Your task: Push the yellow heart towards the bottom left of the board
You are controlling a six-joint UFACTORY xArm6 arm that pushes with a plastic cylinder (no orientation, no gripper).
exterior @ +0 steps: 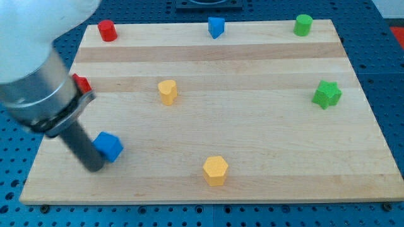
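The yellow heart (167, 91) stands on the wooden board (252, 126), left of centre in the upper half. My tip (95, 166) rests near the board's left edge, touching or just left of a blue cube (109, 146). The tip is well below and to the left of the yellow heart. The rod and the arm's grey body come in from the view's top left and cover part of the board's left edge.
A yellow hexagon (215, 170) sits at bottom centre. A red cylinder (106, 30) is at top left, a blue block (216, 27) at top centre, a green cylinder (303, 24) at top right, a green star (327, 94) at right. A red block (81, 82) is partly hidden by the arm.
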